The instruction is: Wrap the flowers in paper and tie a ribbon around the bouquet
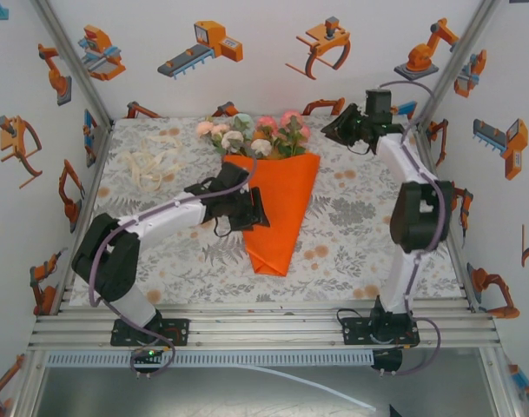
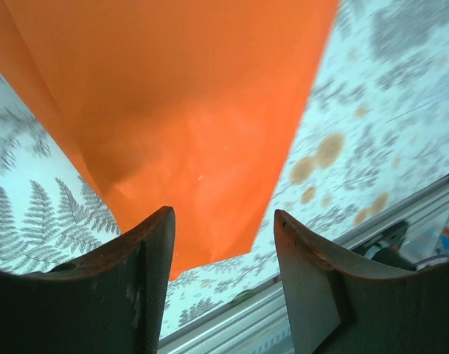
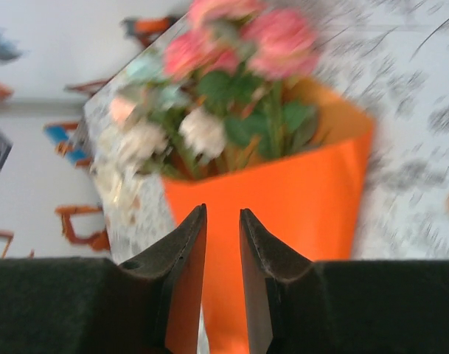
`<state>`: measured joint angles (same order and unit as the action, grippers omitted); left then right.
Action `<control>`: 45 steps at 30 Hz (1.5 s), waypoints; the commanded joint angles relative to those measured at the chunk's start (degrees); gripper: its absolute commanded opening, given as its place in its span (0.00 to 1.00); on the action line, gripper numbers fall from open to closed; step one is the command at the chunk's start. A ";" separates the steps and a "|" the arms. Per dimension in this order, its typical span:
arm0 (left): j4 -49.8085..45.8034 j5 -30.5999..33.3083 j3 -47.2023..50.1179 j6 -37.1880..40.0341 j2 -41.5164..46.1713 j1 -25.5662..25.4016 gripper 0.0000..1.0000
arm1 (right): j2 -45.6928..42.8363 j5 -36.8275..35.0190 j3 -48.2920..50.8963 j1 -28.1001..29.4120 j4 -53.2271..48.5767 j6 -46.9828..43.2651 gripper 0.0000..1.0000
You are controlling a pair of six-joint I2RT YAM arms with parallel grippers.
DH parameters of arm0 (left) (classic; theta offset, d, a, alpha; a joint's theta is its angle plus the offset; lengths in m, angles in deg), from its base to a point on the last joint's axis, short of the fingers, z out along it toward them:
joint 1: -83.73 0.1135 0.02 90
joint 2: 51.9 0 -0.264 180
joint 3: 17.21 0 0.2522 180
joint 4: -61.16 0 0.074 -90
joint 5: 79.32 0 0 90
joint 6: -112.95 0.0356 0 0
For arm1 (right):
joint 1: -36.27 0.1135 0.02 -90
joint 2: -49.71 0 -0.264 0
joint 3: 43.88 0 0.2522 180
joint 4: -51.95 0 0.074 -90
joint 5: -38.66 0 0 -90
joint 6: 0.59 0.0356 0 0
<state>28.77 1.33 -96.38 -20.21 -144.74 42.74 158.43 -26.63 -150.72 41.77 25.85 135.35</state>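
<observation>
1. Wrapping looks done. The paper is folded into a cone around the flowers, whose heads stick out of its wide far end.
2. The bouquet lies flat in the middle of the worktop, with its point toward the arms.
3. The ribbon lies in a loose heap at the far left of the worktop, well apart from the bouquet. Nothing is tied around the cone yet.
4. The left claw is at the cone's left edge, jaws fairly wide and empty. Whether it touches the paper I cannot tell.
5. The right claw hangs raised at the far right, near the flower heads, jaws a narrow slit apart and holding nothing.
6. By my reckoning the ribbon half is left: fetch it, pass it round the cone, tie it.
</observation>
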 commanded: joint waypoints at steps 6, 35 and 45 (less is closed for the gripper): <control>-12.47 11.78 -10.51 4.22 3.31 15.76 0.58 | -24.23 -2.11 25.86 8.88 4.79 -6.46 0.52; -23.55 21.46 -45.21 20.01 -39.44 40.79 0.49 | -29.93 1.76 40.07 14.81 6.64 -6.03 0.70; -27.50 9.45 -45.55 14.46 -23.71 39.79 0.00 | -34.27 -0.51 39.84 15.86 4.25 -6.60 0.67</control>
<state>4.84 16.50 -141.23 -2.57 -180.21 83.18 127.35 -26.21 -109.32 56.44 30.85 129.01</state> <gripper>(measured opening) 0.008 0.673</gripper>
